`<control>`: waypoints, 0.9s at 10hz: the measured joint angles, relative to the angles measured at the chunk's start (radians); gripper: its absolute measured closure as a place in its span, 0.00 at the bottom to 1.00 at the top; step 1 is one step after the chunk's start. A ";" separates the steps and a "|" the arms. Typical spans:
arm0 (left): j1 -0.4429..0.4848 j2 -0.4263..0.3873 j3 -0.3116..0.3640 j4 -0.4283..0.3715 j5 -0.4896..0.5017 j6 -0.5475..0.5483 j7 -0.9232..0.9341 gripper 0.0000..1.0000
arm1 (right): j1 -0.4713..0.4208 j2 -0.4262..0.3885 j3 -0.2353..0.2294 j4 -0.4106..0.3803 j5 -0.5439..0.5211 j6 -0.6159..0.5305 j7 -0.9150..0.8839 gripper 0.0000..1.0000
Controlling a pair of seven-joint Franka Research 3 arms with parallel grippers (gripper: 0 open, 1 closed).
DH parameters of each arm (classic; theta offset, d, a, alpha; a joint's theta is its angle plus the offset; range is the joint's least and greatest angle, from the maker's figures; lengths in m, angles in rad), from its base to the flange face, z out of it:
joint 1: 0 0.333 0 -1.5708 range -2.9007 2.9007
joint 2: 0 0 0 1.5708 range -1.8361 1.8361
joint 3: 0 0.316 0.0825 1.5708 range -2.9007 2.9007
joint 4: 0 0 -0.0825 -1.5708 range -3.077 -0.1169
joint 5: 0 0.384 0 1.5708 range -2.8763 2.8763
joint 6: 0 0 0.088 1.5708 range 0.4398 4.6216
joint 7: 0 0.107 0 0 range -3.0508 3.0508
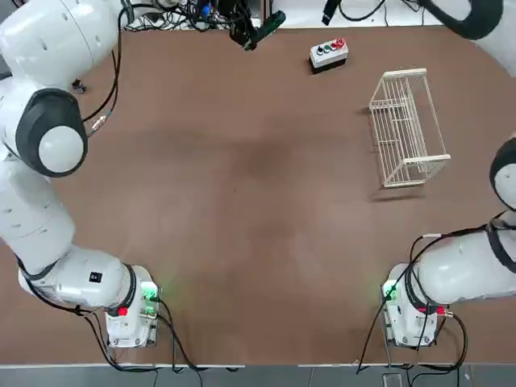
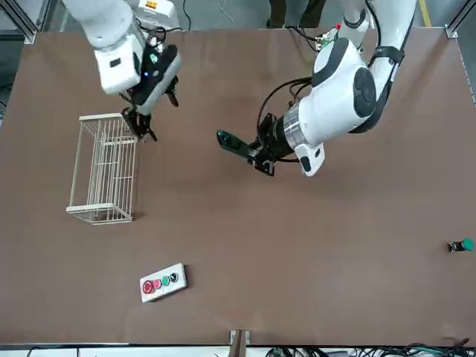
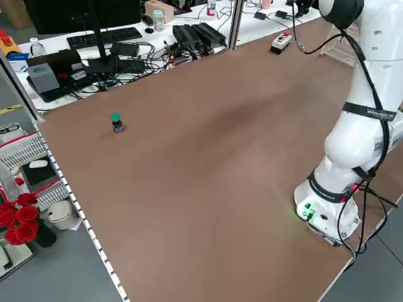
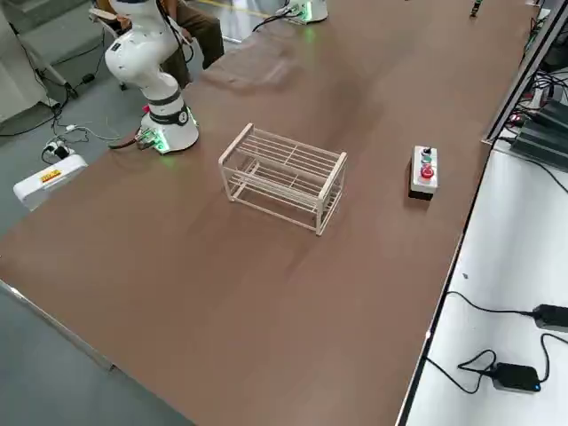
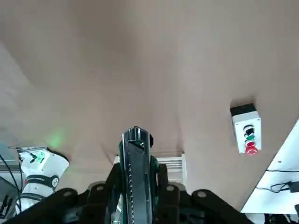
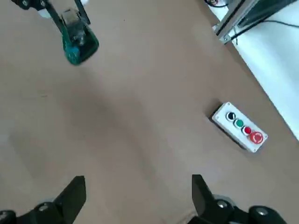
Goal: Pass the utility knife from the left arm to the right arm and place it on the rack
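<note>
- Brown tabletop (image 2: 297,282).
- White wire rectangular rack (image 2: 105,168), toward the tabletop's left edge.
- Right gripper (image 2: 141,126), fingers spread, at the rack's far end.
- Left gripper (image 2: 262,155), mid-table, clamped on slim dark green and black utility knife (image 2: 234,143).
- Small grey box with coloured buttons (image 2: 163,282), near edge.
- Tiny green-topped knob (image 2: 461,245), right edge.

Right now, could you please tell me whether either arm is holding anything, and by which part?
The left pincer grips the utility knife by one end, the rest sticking out free above the table. The right pincer is open and empty.
</note>
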State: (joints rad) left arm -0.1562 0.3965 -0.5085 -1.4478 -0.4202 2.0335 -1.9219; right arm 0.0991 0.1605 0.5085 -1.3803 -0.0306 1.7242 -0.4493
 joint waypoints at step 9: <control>-0.011 0.000 0.000 0.015 0.000 0.000 0.024 0.66 | 0.185 0.141 0.024 0.183 -0.081 -0.021 0.003 0.00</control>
State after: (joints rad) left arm -0.1670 0.3968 -0.5084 -1.4325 -0.4202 2.0337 -1.8982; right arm 0.2840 0.3013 0.5327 -1.1973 -0.1115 1.7034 -0.4461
